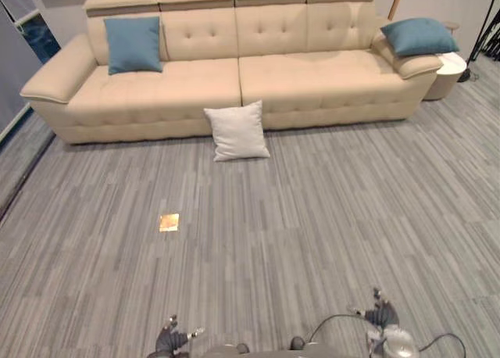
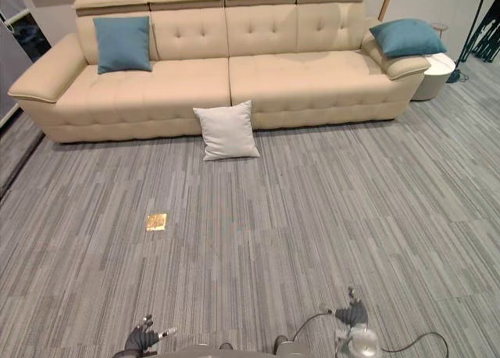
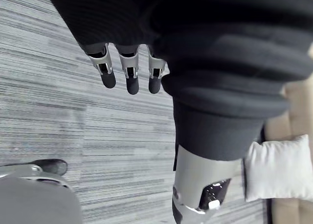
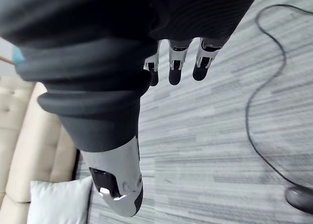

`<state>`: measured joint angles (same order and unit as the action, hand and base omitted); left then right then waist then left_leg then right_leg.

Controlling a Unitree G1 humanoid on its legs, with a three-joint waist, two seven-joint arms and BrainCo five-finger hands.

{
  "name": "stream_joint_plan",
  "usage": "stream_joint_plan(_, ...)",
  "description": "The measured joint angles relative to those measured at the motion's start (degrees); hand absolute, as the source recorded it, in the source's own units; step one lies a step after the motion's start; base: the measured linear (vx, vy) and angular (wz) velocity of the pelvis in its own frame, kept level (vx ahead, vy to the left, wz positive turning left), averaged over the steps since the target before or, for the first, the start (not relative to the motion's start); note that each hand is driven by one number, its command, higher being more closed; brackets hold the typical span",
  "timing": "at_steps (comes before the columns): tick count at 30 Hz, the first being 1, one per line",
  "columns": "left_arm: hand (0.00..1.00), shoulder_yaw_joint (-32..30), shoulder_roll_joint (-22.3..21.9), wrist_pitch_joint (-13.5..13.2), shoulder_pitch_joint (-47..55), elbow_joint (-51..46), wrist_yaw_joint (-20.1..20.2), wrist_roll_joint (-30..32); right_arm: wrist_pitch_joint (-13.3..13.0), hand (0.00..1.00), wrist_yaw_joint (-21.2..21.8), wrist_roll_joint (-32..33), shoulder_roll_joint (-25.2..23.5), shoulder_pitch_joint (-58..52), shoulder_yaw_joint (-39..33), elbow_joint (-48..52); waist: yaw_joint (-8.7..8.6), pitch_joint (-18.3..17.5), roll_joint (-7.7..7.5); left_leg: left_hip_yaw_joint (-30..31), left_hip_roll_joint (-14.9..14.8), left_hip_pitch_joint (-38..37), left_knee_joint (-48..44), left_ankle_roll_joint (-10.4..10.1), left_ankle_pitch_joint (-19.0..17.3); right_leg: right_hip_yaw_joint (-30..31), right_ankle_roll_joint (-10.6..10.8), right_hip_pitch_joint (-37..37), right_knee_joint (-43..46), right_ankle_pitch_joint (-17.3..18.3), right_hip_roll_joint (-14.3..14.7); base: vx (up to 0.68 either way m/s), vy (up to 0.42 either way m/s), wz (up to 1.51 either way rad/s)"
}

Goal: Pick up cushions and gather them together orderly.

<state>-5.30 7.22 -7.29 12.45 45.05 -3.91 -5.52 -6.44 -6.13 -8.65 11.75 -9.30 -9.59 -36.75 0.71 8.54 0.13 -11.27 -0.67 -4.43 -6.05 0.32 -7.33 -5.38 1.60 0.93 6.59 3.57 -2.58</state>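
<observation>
Cushions split three ways: left blue cushion (image 1: 133,44) on the sofa (image 1: 312,76) seat at its left end, against the backrest; right blue cushion (image 1: 419,36) on the right armrest; white cushion (image 1: 237,130) on the floor (image 1: 312,217), propped against the sofa's front edge mid-length. Left hand (image 3: 129,67) and right hand (image 4: 176,62) low, fingers straight, empty.

Sofa (image 1: 312,73): smooth, matt, tufted upholstery. White cushion (image 1: 238,131) and blue cushions (image 1: 133,44): matt cloth. Floor (image 1: 312,217): streaked, grey carpet tiles.

Open floor (image 1: 312,217) up to white cushion (image 1: 238,131)
</observation>
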Motion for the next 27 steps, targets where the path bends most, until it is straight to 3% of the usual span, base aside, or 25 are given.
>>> stream_joint_plan(14, 0.00, 0.85, 1.02, -0.86, 0.00, -5.75, 1.27, 0.48, -2.03, 0.00, 1.55, -5.46, 4.06, 0.02, 7.88, 3.95, -0.12, 1.24, 1.20, -0.17, -0.29, -0.80, -1.46, -1.44, -1.11, -0.94, 0.59, 1.61, -0.53, 0.31, -0.14, 0.02, 0.008, 0.01)
stream_joint_plan(20, 0.00, 1.00, 1.37, -0.84, -0.25, -9.20, 0.96, 0.56, -1.88, 0.00, 1.35, -5.33, 4.58, 2.37, 9.78, 3.70, -0.01, 2.76, 2.08, -0.05, -1.46, 7.27, -9.50, 0.41, -4.47, -2.08, 0.62, -4.44, 3.71, 1.35, -0.23, -0.10, -0.002, 0.01)
stream_joint_plan(22, 0.00, 0.98, 1.74, -0.79, -0.13, -10.11, 0.26, 0.23, -1.75, 0.00, 1.13, -4.81, 4.46, 2.99, 10.06, 2.62, 0.08, 3.25, 2.05, -0.27, -2.09, 10.61, -12.87, 1.21, -6.43, -2.00, 0.88, -7.36, 6.34, 2.25, -0.15, -0.12, 0.039, -0.07)
stream_joint_plan(24, 0.00, 0.60, 2.18, -0.70, 0.31, -11.26, -0.23, -0.50, -0.98, 0.00, 1.01, -4.16, 4.20, 3.78, 10.11, 0.98, 0.50, 3.69, 1.47, -0.93, -2.29, 12.65, -16.79, 1.68, -9.28, -1.25, 1.79, -10.59, 11.89, 5.59, -0.77, -0.09, 0.063, -0.14)
stream_joint_plan(27, 0.00, 0.14, 3.21, -0.46, 2.15, -13.44, -0.68, -1.10, -0.39, 0.00, 0.85, -2.45, 3.16, 3.77, 10.11, 0.05, 0.23, 4.70, -0.20, -1.46, -1.11, 12.62, -20.54, 2.85, -12.99, -1.84, 2.63, -13.46, 21.11, 9.88, -3.59, 0.00, 0.078, -0.08)
